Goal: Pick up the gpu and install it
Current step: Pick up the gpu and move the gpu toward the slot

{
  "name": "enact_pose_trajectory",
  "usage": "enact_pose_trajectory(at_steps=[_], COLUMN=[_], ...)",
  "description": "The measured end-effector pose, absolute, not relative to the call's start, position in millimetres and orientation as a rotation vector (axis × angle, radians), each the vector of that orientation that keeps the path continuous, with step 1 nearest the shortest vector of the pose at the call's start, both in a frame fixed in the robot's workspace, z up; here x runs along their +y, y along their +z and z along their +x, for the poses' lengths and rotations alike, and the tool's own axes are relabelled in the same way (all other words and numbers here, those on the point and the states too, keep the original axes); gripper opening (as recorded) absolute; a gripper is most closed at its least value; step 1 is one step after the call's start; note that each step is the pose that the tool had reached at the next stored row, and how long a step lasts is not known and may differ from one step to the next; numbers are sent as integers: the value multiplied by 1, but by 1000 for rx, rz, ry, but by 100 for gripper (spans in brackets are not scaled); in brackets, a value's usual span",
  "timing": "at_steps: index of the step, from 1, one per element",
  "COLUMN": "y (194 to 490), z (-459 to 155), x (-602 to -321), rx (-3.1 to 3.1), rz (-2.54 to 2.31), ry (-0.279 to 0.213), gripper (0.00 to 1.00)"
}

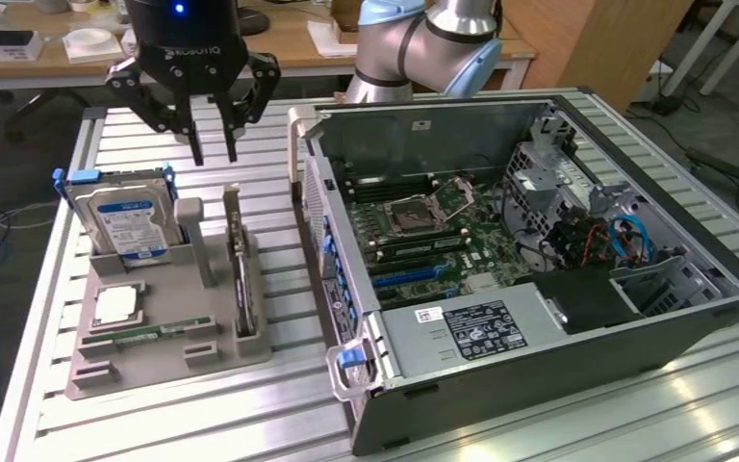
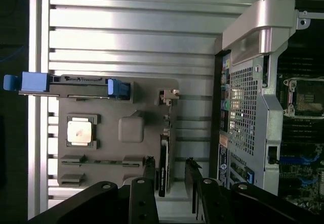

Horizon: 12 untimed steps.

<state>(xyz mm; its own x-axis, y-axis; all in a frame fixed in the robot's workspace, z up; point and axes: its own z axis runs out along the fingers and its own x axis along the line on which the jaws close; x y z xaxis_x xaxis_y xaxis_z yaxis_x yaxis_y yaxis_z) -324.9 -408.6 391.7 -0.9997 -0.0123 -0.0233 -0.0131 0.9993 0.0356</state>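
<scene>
Slatted aluminium tabletop (image 1: 151, 423) carries everything I'm watching. The thin, dark brownish gpu card (image 1: 239, 265) (image 2: 163, 158) with its pale metal bracket stands on edge in a slot of a grey plastic parts holder (image 1: 100, 371), on the holder's side toward the exterior view's right. My black two-fingered gripper (image 1: 213, 152) (image 2: 170, 169) hangs above the card's middle, fingers spread on either side, holding nothing. A boxy silver hard drive with a blue label (image 1: 123, 226) stands in the same holder, toward the exterior view's left. An open dark computer case (image 1: 537, 385) lies to the right.

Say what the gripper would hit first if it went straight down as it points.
Most likely the gpu, standing on edge in the grey holder. The wrist view shows its top edge between the open gripper's fingers, though depth is unclear.
</scene>
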Motion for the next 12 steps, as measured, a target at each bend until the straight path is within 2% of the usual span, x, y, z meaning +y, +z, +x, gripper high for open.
enact_pose_trajectory(at_steps=[12], y=[391], z=[-325], x=[-421], rx=[3118], rz=[-20], ry=[47], gripper=[37])
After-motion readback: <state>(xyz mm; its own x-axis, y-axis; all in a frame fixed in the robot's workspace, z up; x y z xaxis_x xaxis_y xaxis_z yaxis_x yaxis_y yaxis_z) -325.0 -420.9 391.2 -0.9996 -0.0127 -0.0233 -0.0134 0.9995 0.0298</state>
